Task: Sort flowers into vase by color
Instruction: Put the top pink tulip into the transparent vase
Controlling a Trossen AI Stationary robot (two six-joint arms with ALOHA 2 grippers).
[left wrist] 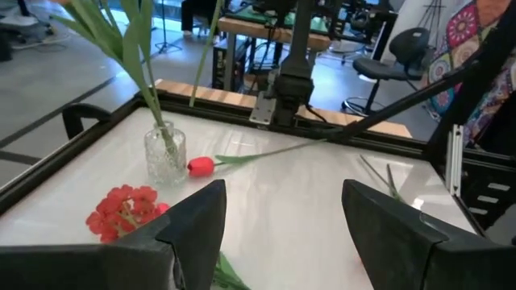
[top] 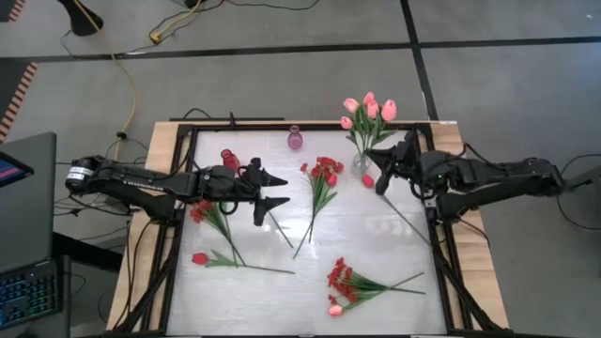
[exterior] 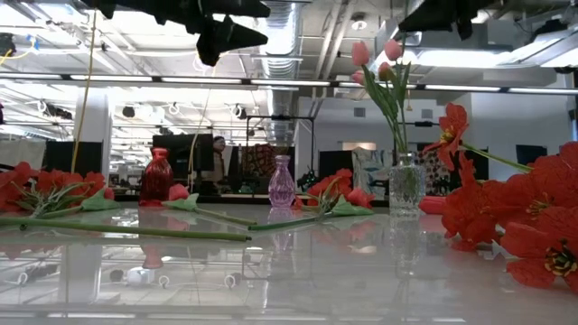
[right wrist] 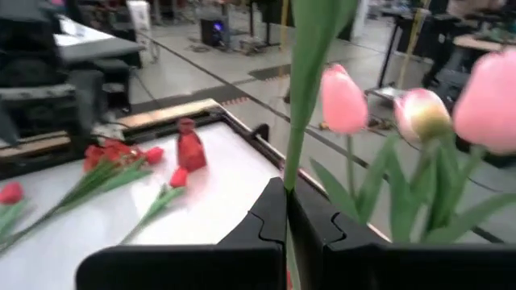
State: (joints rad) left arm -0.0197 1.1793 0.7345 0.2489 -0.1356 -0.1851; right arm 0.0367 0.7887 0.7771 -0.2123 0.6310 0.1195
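White table (top: 376,244) | right hand (top: 384,167) clenched on green stem (right wrist: 310,72), seemingly beside pink tulips (top: 369,110)

Open-plan robotics lab or workshop. Shown by exposed ceiling ducts (exterior: 287,23) and strip lights, workbenches (left wrist: 266,32) and a rolling office chair (left wrist: 401,60) beyond the framed table (top: 178,131), cables (top: 127,84) across a concrete floor, laptop (top: 26,235) alongside.
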